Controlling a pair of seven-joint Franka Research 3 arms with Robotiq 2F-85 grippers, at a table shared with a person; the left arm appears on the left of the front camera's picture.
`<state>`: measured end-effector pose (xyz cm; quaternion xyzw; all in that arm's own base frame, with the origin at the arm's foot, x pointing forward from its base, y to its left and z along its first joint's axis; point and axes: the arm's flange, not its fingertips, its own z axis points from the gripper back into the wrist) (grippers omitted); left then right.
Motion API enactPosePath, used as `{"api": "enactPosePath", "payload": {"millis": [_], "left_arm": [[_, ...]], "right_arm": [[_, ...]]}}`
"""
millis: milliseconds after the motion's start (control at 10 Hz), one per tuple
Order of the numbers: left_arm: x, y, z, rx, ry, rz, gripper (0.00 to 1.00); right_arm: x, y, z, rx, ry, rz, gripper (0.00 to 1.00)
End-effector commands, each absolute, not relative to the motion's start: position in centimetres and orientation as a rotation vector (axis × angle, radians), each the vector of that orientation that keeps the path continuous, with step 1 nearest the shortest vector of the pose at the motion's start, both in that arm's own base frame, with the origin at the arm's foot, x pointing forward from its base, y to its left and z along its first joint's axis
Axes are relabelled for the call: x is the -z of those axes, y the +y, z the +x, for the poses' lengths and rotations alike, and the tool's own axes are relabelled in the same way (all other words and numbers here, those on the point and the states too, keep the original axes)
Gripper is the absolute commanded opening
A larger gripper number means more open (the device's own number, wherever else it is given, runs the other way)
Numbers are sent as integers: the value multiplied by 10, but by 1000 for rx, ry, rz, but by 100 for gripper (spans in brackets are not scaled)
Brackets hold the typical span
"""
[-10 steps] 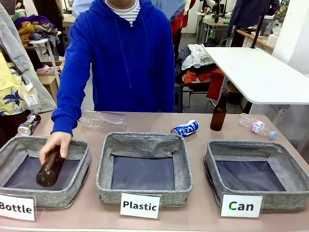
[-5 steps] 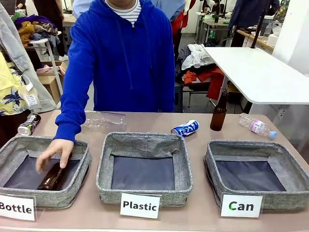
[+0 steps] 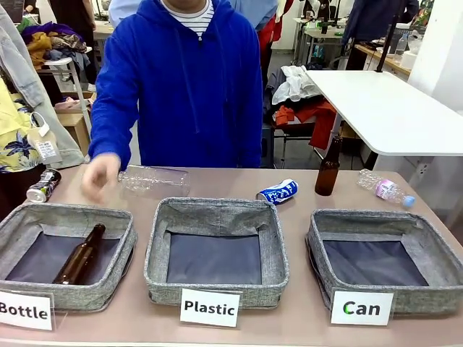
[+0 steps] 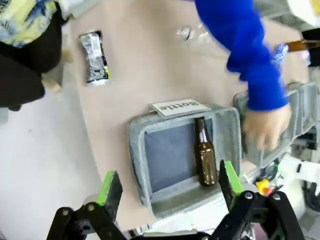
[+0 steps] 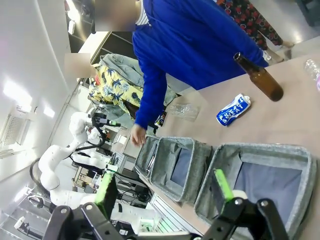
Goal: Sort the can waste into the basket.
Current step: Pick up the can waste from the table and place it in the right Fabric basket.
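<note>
The grey "Can" basket [image 3: 362, 216] sits at the front right of the table with only its dark liner inside; it lies nearest in the right wrist view [image 5: 265, 152]. A crushed blue can [image 3: 278, 191] lies behind the middle basket and also shows from the right wrist [image 5: 233, 109]. A crushed silver can [image 3: 42, 186] rests at the table's far left edge [image 4: 95, 58]. My left gripper [image 4: 169, 180] hangs open high above the "Bottle" basket. My right gripper [image 5: 164, 185] is open, high above the table's right side.
The "Bottle" basket [image 3: 65, 215] holds a brown bottle [image 3: 79, 253]. The "Plastic" basket [image 3: 215, 210] stands in the middle. The person's hand [image 3: 99, 173] hovers by a clear plastic bottle [image 3: 154, 179]. An upright brown bottle [image 3: 328, 168] stands and a pink-labelled plastic bottle [image 3: 385, 189] lies at the back right.
The person laid the brown bottle in the "Bottle" basket, let go, and drew the hand up and back toward the clear plastic bottle.
</note>
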<state>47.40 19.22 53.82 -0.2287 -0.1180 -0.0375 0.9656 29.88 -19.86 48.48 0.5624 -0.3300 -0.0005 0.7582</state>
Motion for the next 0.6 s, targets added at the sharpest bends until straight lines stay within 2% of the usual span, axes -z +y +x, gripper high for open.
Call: {"api": "enactPosePath", "payload": {"millis": [0, 300, 500], "left_arm": [[-522, 196, 511, 51, -169, -393, 100], [-461, 186, 553, 65, -127, -375, 100], [-421, 181, 571, -43, -147, -215, 100]], "right_arm": [[-487, -200, 302, -17, -751, 1229, 100], [-487, -200, 302, -17, -751, 1229, 100], [-487, -200, 302, -17, -751, 1229, 100]]}}
